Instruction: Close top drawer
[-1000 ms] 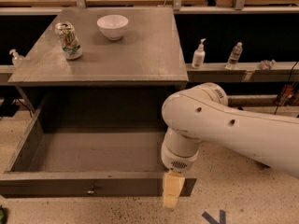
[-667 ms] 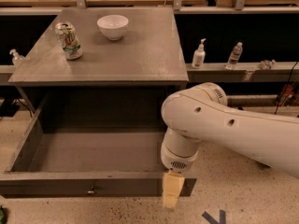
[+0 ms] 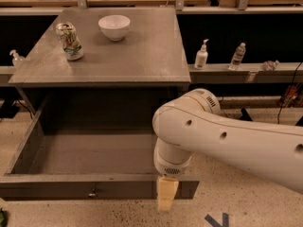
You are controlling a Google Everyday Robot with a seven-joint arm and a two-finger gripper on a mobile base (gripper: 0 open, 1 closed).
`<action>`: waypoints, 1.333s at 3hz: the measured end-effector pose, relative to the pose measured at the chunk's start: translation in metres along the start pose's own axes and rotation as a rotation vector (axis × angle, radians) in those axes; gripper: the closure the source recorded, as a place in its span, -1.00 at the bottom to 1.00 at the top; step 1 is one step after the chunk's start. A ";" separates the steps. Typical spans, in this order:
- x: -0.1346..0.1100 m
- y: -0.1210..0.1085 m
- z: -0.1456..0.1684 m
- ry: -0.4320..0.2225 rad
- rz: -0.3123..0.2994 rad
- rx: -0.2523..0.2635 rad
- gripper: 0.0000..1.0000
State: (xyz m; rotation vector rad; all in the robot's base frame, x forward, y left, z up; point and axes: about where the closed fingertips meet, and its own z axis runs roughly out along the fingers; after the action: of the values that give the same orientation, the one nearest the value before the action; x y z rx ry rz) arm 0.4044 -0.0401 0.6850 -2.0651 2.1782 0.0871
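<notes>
The top drawer (image 3: 57, 187) stands pulled far out from under the grey tabletop (image 3: 142, 56), its dark inside bare to the camera. Its flat front panel runs left and right of the fingers (image 3: 167, 189), and its small metal knob (image 3: 92, 192) sits well to their left. The gripper (image 3: 165, 205) hangs straight down from the thick white arm (image 3: 236, 141) at the right part of that front panel, on its outer side. The pale fingers are wide open and hold nothing. Whether they touch the panel cannot be told.

Far behind the fingers and to their left, a drink can (image 3: 69, 40) and a white bowl (image 3: 114, 26) stand apart on the tabletop. Behind and to their right, a pump bottle (image 3: 201, 56) and a clear plastic bottle (image 3: 237, 56) stand on a low ledge (image 3: 265, 72).
</notes>
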 end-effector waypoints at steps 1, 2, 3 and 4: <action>-0.017 -0.008 0.014 0.000 -0.044 0.030 -1.00; -0.030 -0.023 0.021 -0.001 -0.061 0.064 -0.74; -0.035 -0.042 0.030 -0.016 -0.053 0.071 -0.58; -0.032 -0.068 0.036 -0.041 -0.023 0.071 -0.58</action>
State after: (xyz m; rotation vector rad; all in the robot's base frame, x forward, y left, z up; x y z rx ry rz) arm 0.4756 -0.0078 0.6576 -2.0315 2.1018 0.0484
